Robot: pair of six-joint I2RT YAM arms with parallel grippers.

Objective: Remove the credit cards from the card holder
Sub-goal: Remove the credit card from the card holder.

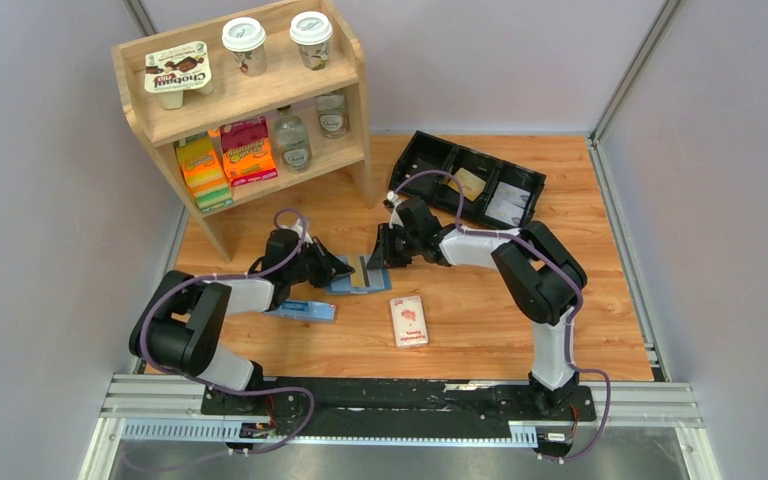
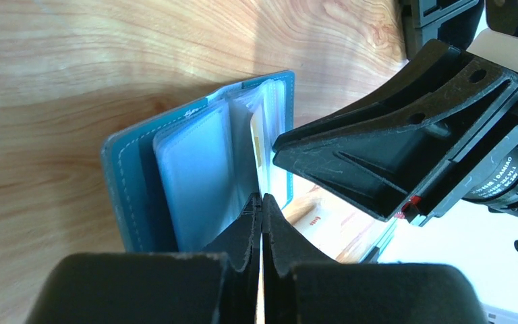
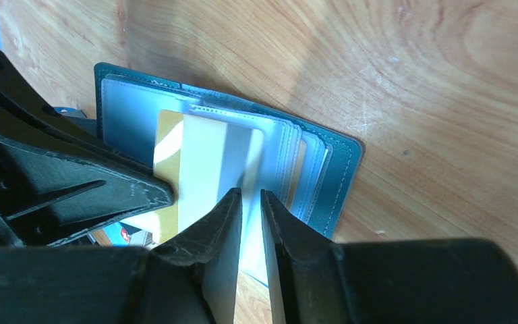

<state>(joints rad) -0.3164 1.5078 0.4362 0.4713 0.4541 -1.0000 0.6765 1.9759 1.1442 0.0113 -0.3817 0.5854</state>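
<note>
Black fingers of the left gripper (image 2: pixel 262 200) fill the foot of the left wrist view. They are pressed flat together, with their tips at the near edge of the clear sleeves (image 2: pixel 195 182) inside the card holder (image 2: pixel 131 172). That light blue holder lies open on the wooden table (image 1: pixel 480 320), roughly midway between the two arms, its sleeves fanned up like pages.

The right gripper (image 3: pixel 251 199) meets it from the opposite side, so the two grippers almost touch over the holder. Its fingers are drawn in to a thin slit and stand slightly apart at the sleeves, while the left gripper apparently pinches the tan-gold credit card (image 3: pixel 168 162). The card sits among the sleeves and shows a grey stripe along its length. From the top camera only a tan strip of it shows between the grippers.

A narrow pale blue box (image 1: pixel 305 310) lies just beside the left forearm. A white pack (image 1: pixel 409 321) with a red picture lies near the holder on its near side, not touching it. Beyond the right arm sits a black compartment tray (image 1: pixel 430 150), and a stocked wooden shelf (image 1: pixel 357 110) stands at the back left.
</note>
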